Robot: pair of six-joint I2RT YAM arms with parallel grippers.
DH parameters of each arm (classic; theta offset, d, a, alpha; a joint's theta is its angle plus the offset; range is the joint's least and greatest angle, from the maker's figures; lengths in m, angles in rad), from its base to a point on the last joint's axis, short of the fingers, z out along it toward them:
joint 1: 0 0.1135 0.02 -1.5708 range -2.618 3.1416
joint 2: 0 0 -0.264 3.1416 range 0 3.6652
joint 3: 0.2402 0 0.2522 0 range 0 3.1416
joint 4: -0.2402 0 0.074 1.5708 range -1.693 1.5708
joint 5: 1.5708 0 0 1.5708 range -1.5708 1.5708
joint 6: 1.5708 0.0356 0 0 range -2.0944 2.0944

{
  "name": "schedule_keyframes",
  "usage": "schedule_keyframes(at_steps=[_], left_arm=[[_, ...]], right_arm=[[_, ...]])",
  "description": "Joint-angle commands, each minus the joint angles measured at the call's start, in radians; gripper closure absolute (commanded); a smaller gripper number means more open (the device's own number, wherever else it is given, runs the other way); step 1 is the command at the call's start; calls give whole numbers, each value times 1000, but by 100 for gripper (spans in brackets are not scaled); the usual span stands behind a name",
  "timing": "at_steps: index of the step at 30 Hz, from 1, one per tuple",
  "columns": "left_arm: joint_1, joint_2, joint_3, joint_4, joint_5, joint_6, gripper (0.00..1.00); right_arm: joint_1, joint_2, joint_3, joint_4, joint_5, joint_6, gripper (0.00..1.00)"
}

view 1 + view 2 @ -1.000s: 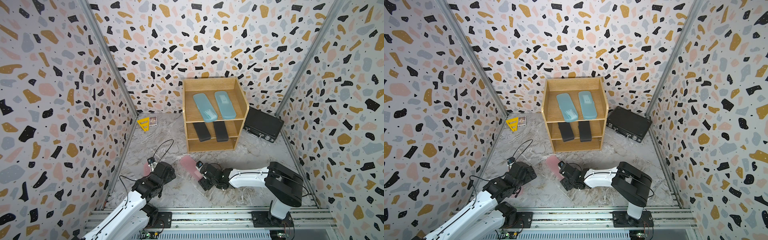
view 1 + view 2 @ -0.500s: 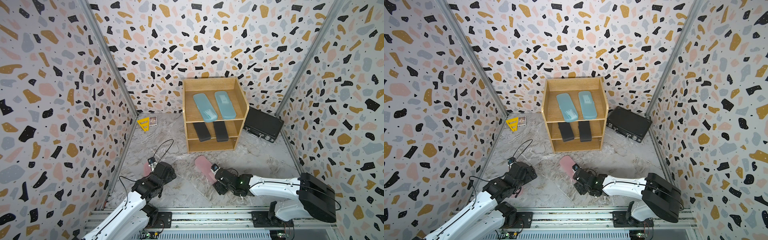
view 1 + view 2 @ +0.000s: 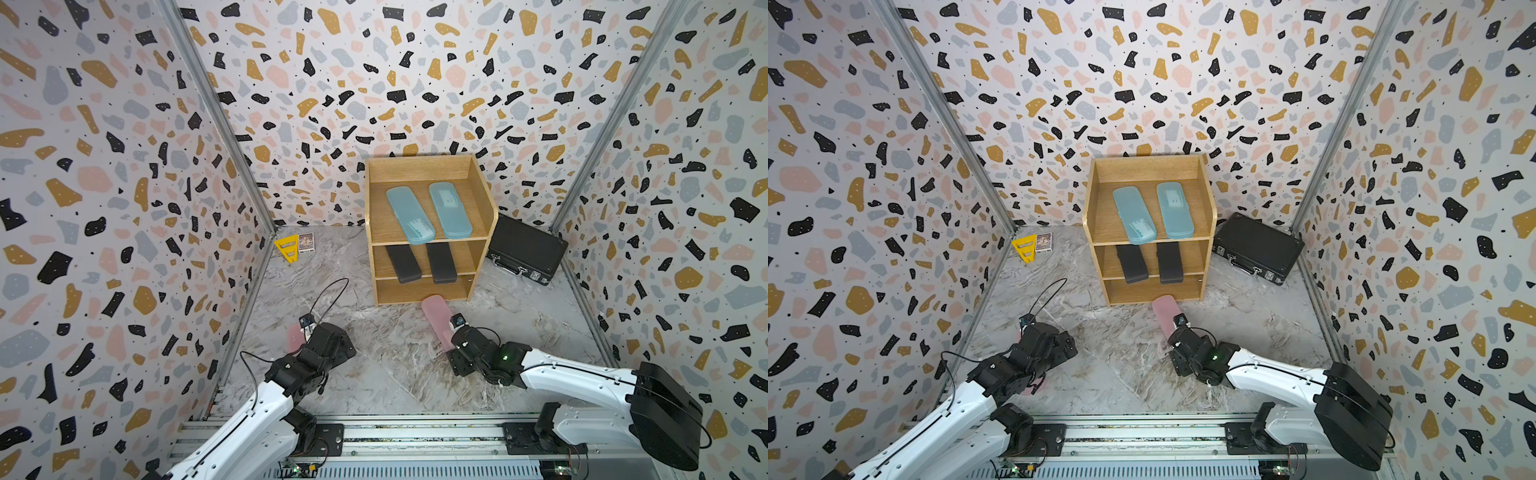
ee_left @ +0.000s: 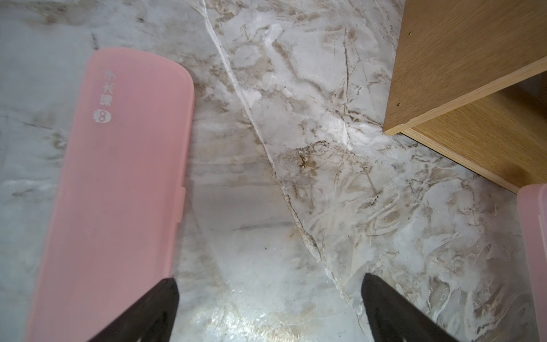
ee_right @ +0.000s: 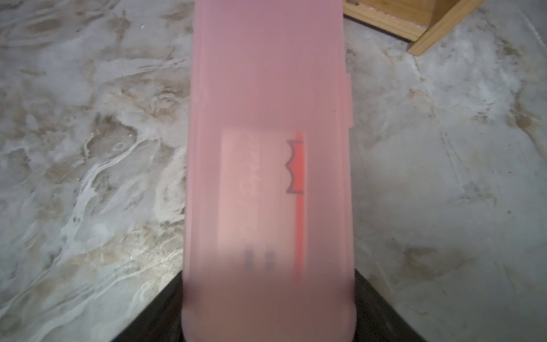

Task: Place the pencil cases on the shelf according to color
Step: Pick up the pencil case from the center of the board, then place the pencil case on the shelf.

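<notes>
Saw a grey marbled counter (image 3: 395,365) boxed in by three speckled walls (image 3: 415,83), with a metal rail (image 3: 415,432) along the near edge. Found the wooden shelf (image 3: 419,168) at the far middle, with teal cases (image 3: 409,214) on its top tier and black cases (image 3: 402,264) on its middle tier. Found the right jaws clenched on a pink case (image 3: 436,318), its far end just by the shelf's bottom front. Found the left jaws spread wide, holding nothing, beside a second pink case (image 4: 112,177) lying flat at the near left. Spotted a black briefcase (image 3: 525,249) right of the shelf, and a yellow triangle (image 3: 289,248) in the far left corner.
</notes>
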Motion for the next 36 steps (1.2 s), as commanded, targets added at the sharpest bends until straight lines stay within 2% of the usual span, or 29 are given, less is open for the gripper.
schedule_keyframes(at_steps=[1, 10, 15, 17, 21, 28, 36], left_arm=[[3, -4, -3, 26, 9, 3, 0], [4, -1, -15, 36, 15, 6, 0], [3, 8, -12, 40, 4, 15, 0], [3, 17, -12, 48, 4, 18, 0], [4, 46, -15, 73, 12, 21, 0], [3, 72, -18, 92, 12, 27, 0], [4, 72, 9, 67, -1, 41, 0]], right_arm=[[-54, 29, 56, 41, -19, 42, 45], [-149, 236, 213, 64, -46, 86, 46], [-181, 299, 264, 109, -42, 108, 45], [-190, 322, 288, 115, -40, 110, 43], [-210, 381, 338, 103, -40, 117, 28], [-229, 406, 355, 116, -64, 131, 13], [-229, 296, 290, 95, -127, 120, 6]])
